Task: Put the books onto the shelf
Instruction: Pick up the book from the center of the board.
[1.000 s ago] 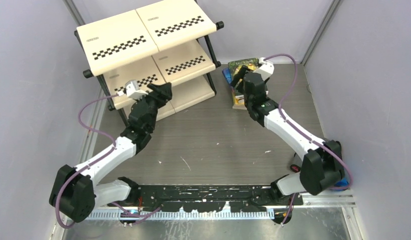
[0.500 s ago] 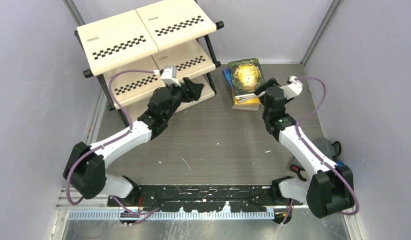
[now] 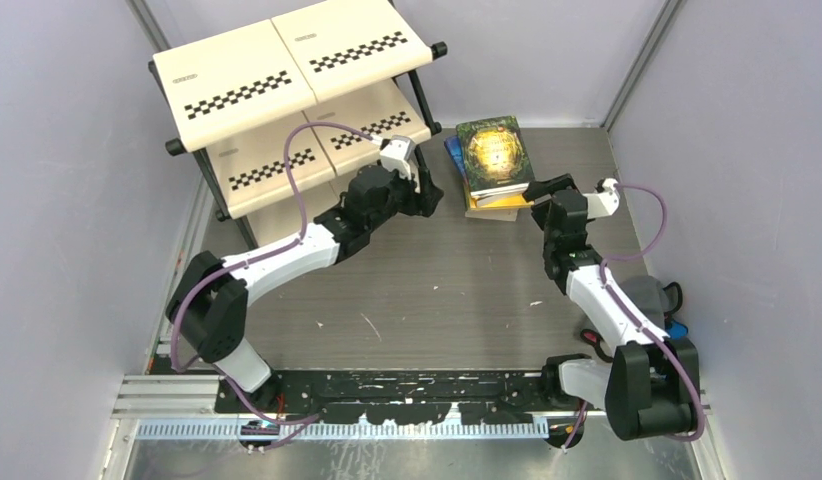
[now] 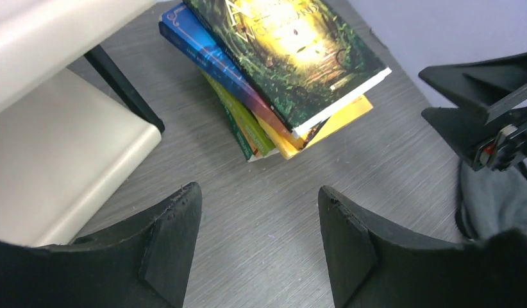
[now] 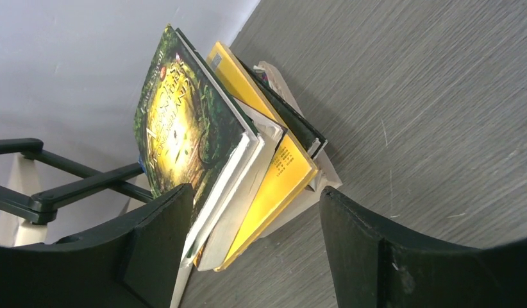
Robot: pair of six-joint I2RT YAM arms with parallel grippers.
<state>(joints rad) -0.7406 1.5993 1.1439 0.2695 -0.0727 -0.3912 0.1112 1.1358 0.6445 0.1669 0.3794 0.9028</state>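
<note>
Books (image 3: 495, 150) lie stacked on the table (image 3: 437, 280), just right of the shelf (image 3: 237, 85), between the left gripper (image 3: 433, 194) and the right gripper (image 3: 540, 190).

Bright, even light from above, top view crisp throughout. Left wrist camera: the cream plastic shelf panel (image 4: 43, 32) washes pale at the corner, the black left hand (image 4: 258, 189) goes soft up close. A faint shadow hugs the stack of colourful paperback books (image 5: 248, 167) on the grey wood-grain bench (image 5: 440, 128).

A robotics lab test cell: bare grey partition walls (image 3: 67, 200) and an aluminium mounting rail (image 3: 187, 428).
</note>
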